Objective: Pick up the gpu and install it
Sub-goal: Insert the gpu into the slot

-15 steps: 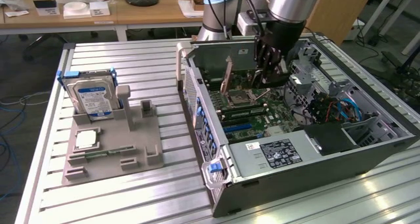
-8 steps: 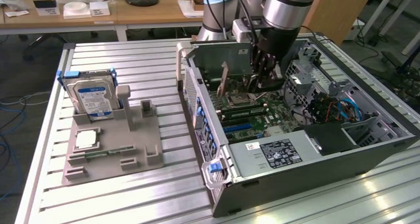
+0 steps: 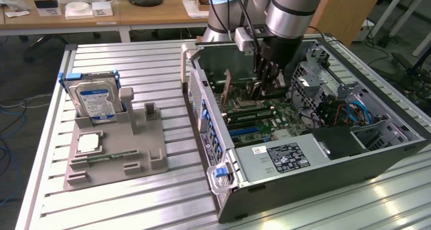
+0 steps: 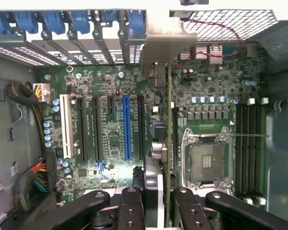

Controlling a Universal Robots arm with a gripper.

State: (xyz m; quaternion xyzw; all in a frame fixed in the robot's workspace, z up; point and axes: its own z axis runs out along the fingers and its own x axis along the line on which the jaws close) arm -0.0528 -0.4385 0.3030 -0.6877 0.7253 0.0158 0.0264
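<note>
Wrist view: hand grips gpu edge-on over motherboard.

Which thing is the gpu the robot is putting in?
Look inside the open computer case, under the arm's gripper. The gpu is the thin card standing on edge over the motherboard, with a silver bracket at one end. Unlike the blue-labelled hard drive outside, it is slim and brownish.

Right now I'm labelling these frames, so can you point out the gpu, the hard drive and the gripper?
gpu (image 4: pixel 169 120), wrist view, on its thin edge above the motherboard.
hard drive (image 3: pixel 94 101), exterior view, on its blue label.
gripper (image 3: pixel 268 86), exterior view, between its fingertips inside the case.
</note>
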